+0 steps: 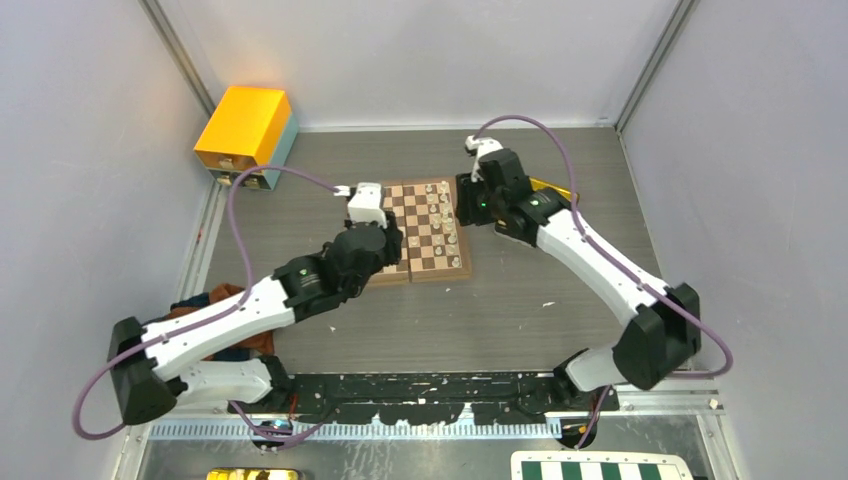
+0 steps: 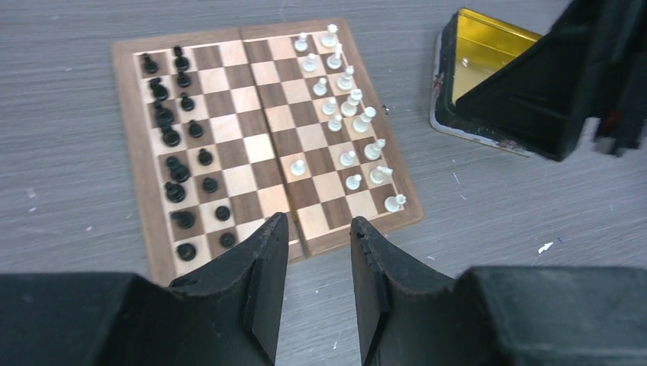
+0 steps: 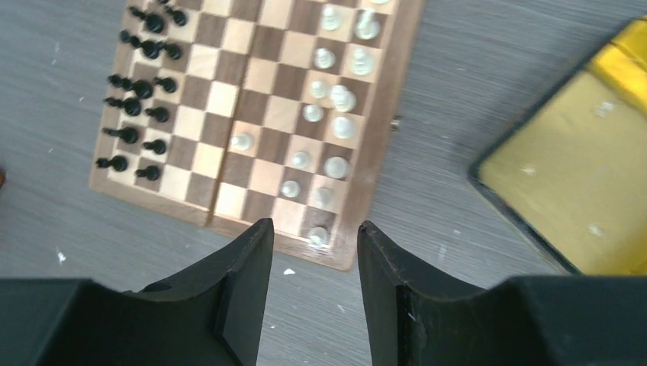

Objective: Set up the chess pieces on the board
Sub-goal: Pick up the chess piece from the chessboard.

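The board (image 1: 428,258) lies open mid-table. Black chess pieces (image 2: 172,137) stand in two files along its left side, and cream-white chess pieces (image 2: 351,103) line its right side. One white pawn (image 2: 297,166) stands two squares forward of the others. My left gripper (image 2: 319,229) hovers over the board's near edge by the centre seam, open, with the board's edge and table showing between its fingers. My right gripper (image 3: 313,232) hangs open and empty off the board's near right corner, where a white piece (image 3: 318,235) stands. In the top view the left gripper (image 1: 390,255) covers the board's near left part; the right gripper (image 1: 470,203) is at its right edge.
A shiny gold tray (image 2: 488,49) lies right of the board, partly under the right arm. A yellow box (image 1: 245,125) sits at the back left corner. A green-and-white checkered board (image 1: 600,468) pokes in at the bottom edge. Grey walls close in both sides.
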Available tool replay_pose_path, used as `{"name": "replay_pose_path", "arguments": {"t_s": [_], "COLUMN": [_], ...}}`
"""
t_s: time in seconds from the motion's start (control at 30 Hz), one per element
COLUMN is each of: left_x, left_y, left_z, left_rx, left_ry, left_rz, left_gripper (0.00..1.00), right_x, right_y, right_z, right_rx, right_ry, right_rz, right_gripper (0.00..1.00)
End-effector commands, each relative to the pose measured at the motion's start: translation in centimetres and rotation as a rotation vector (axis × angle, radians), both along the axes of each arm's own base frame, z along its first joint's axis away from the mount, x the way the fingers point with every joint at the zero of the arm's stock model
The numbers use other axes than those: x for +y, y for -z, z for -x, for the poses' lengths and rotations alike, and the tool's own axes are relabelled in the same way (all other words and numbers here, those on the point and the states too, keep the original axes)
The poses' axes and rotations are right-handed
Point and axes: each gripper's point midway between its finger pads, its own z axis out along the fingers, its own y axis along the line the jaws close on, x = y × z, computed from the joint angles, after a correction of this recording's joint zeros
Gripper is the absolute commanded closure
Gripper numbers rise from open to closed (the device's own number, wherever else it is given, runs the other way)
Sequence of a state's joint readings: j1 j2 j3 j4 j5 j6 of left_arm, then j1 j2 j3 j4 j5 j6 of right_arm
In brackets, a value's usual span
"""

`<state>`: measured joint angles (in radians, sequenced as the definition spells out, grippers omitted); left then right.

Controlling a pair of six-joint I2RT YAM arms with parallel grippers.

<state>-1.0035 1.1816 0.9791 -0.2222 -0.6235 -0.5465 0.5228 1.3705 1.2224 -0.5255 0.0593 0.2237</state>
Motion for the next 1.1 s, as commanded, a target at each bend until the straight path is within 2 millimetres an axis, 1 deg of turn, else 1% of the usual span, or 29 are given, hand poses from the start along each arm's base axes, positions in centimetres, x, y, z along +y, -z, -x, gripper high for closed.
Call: {"name": "replay_pose_path", "arguments": {"t_s": [0.0, 0.03, 0.13, 0.27, 0.4, 0.7, 0.93, 1.07], "left_x": [4.2, 4.7, 6.0, 7.1, 7.3, 6.8, 6.9, 6.9], "left_y": [-0.8, -1.0, -1.4, -1.6, -1.6, -1.5, -1.6, -1.6], "left_z": [1.3, 1.5, 2.2, 2.7, 2.8, 2.9, 2.9, 2.9], "left_rx": [0.009, 0.008, 0.008, 0.004, 0.000, 0.003, -0.007, -0.011], "left_ry": [-0.116, -0.124, -0.143, -0.159, -0.160, -0.131, -0.124, -0.118], "left_rz": [-0.008, -0.005, 0.012, 0.024, 0.029, 0.022, 0.014, 0.016], "left_gripper": [0.63, 0.63, 0.63, 0.63, 0.63, 0.62, 0.62, 0.62], "right_x": [4.8, 6.0, 7.9, 9.5, 10.9, 12.2, 13.1, 13.5], "right_y": [-1.1, -0.9, 0.0, 1.4, 2.9, 6.4, 8.3, 9.1], "right_z": [-0.1, 0.2, 0.2, 0.1, 0.1, -1.1, -1.9, -2.5], "right_rx": [0.007, 0.028, 0.056, 0.097, 0.135, 0.190, 0.215, 0.218], "right_ry": [-0.114, -0.155, -0.192, -0.221, -0.247, -0.250, -0.261, -0.259], "right_rz": [-0.031, -0.039, -0.019, 0.010, 0.040, 0.091, 0.106, 0.115], "right_gripper": [0.50, 0.50, 0.51, 0.53, 0.53, 0.54, 0.52, 0.52]}}
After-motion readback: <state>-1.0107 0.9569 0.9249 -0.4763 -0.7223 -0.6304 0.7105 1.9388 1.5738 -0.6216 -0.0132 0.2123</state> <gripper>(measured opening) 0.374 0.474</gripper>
